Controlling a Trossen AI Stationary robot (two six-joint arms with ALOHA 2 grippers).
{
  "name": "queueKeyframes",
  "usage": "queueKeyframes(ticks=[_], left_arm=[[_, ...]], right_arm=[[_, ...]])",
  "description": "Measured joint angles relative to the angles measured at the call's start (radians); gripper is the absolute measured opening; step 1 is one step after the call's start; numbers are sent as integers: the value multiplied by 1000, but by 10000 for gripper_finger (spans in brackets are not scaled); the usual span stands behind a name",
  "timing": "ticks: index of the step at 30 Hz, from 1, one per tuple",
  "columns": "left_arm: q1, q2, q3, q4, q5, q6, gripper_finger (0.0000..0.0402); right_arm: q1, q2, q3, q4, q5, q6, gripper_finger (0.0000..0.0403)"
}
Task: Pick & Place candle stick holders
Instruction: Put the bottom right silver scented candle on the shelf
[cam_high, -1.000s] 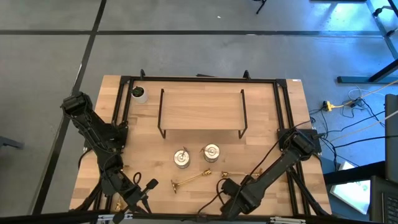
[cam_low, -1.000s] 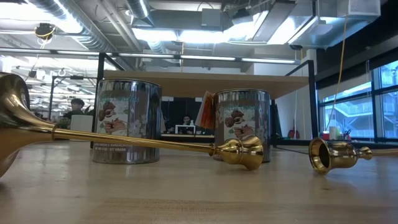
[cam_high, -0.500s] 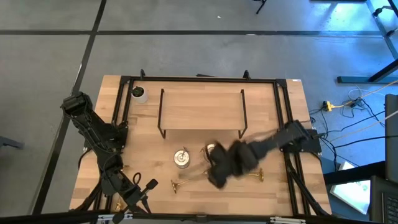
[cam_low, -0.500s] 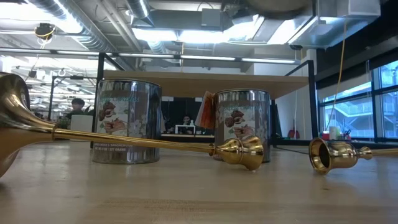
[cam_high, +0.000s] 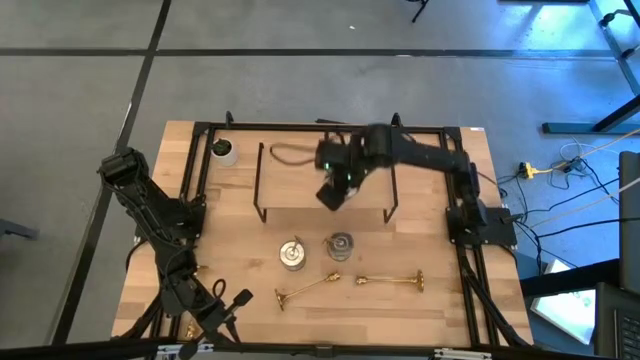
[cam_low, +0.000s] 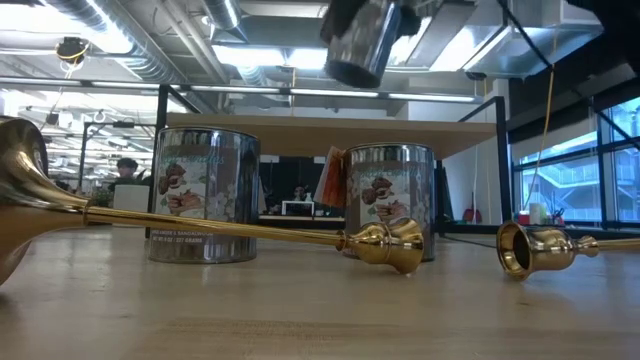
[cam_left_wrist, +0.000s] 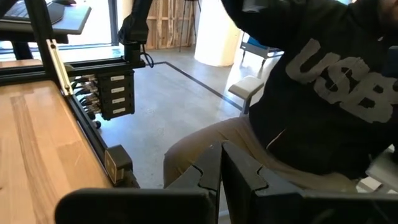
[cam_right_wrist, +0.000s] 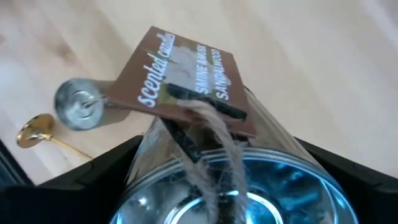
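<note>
The right gripper (cam_high: 334, 183) hangs in the air over the black wire rack with its wooden shelf (cam_high: 325, 172) at the far middle of the table, its fingers spread wide and clamped around a squat silvery round tin candle cup (cam_right_wrist: 230, 186), which carries a brown card tag reading "scented candles" (cam_right_wrist: 180, 81) on a twine loop; in the low view this cup (cam_low: 362, 42) rides high above the shelf level, tilted. Two more silvery round tin cups stand upright on the light wooden table (cam_high: 450, 300) just near of the rack, one to the left (cam_high: 292, 254) and one to the right (cam_high: 340, 244). Nearer still lie two slim gold-brass stemmed candlesticks on their sides, one left (cam_high: 305, 289) and one right (cam_high: 388, 281). The left gripper (cam_high: 228, 308), pressed together and empty, waits at the near left corner. The tins look rigid, smooth and probably slippery, with some weight if filled with wax; a wide grip across the round wall suits them, and a tilted cup could slide. The brass sticks look stiff, thin and apt to roll; the mid-stem seems the best hold.
</note>
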Motion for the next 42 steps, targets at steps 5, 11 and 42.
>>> queueKeyframes(ticks=[5, 11, 42], left_arm=[[1, 0, 0, -14, 0, 0, 6], [17, -4, 0, -58, 1, 31, 6], [371, -72, 0, -231, 181, 71, 6]], right_arm=[[-111, 0, 0, 0, -5, -141, 358], [-206, 0, -13, 1, 34, -279, 358], [-329, 0, -217, 1, 2, -490, 387]])
